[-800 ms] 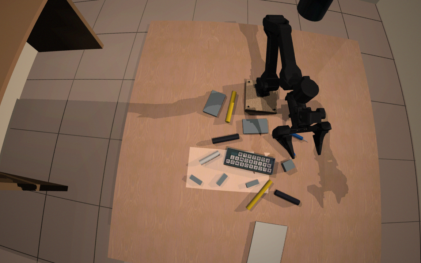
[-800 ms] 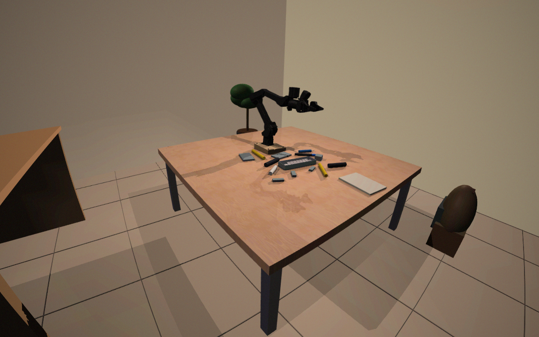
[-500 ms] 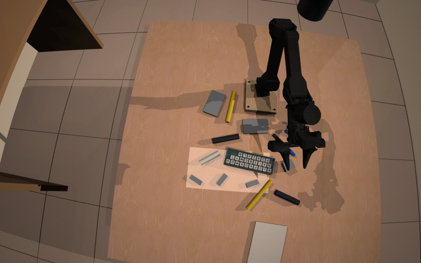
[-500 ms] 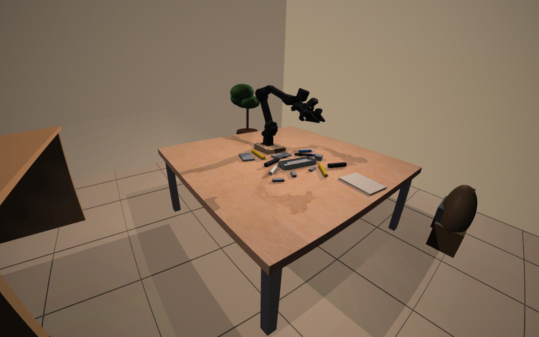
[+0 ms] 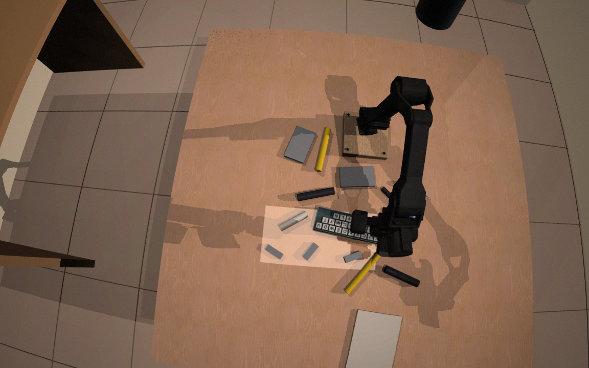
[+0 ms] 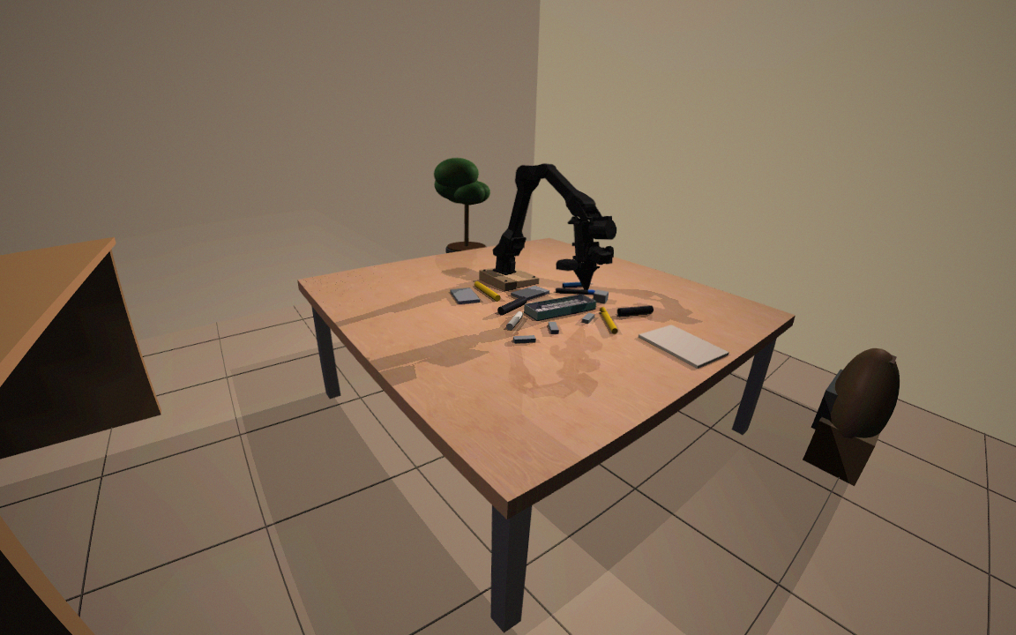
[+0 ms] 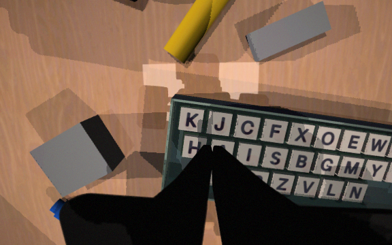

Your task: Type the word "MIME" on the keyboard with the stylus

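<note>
The dark green keyboard (image 5: 343, 226) (image 6: 560, 308) (image 7: 274, 157) lies on the desk with white letter keys. In the wrist view the M key (image 7: 352, 167), I key (image 7: 248, 154) and E key (image 7: 352, 141) show. My gripper (image 6: 587, 287) (image 7: 211, 152) points down over the H and A end of the keyboard. Its fingers are shut, and no stylus shows between them. A silver-white rod (image 5: 293, 220) (image 6: 514, 320) lies beside the keyboard. A blue rod (image 6: 571, 284) (image 7: 57, 209) lies behind the gripper. I cannot tell which rod is the stylus.
A grey block (image 7: 70, 158) (image 6: 601, 296) is beside the keyboard's K end. A yellow rod (image 5: 361, 274) (image 7: 190, 32), small grey blocks and a black rod (image 5: 401, 276) lie in front. Grey slabs, another yellow rod (image 5: 322, 148) and a black rod (image 5: 315, 193) lie towards the arm's base.
</note>
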Motion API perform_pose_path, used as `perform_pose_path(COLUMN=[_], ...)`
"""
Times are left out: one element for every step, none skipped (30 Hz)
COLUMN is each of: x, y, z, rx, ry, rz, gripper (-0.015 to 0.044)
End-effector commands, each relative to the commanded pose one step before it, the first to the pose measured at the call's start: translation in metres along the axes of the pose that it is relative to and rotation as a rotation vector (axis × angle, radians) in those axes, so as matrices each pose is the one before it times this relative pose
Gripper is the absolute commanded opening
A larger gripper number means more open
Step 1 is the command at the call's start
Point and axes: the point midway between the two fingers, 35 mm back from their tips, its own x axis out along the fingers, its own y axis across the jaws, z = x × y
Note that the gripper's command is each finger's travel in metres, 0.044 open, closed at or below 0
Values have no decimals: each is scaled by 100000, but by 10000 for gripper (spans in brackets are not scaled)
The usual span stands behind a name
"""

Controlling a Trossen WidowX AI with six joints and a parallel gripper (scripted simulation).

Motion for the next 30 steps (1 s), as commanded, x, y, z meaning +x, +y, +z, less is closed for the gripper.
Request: perform_pose_path(x=[1847,0,0,0,0,0,0,0,0,0,0,1,4,5,4,2,0,0,0,0,0,0,0,0,0,0,0,0,0,0], y=[-912,0,0,0,0,0,0,0,0,0,0,-232,-695,-1158,-1522,-1515,-1143,-682,-227,0,0,0,0,0,0,0,0,0,0,-227], z=[-1292,0,0,0,0,0,0,0,0,0,0,23,60,70,33,-33,-69,-59,-23,0,0,0,0,0,0,0,0,0,0,23], rx=[5926,0,0,0,0,0,0,0,0,0,0,-1,-4,-6,-7,-7,-4,-2,-1,0,0,0,0,0,0,0,0,0,0,-1], ry=[17485,0,0,0,0,0,0,0,0,0,0,0,1,2,3,2,0,-1,0,0,0,0,0,0,0,0,0,0,0,1], rz=[-2218,0,0,0,0,0,0,0,0,0,0,-25,-73,-115,-141,-128,-89,-50,-16,0,0,0,0,0,0,0,0,0,0,-24], gripper=[0,0,0,0,0,0,0,0,0,0,0,0,0,0,0,0,0,0,0,0,0,0,0,0,0,0,0,0,0,0])
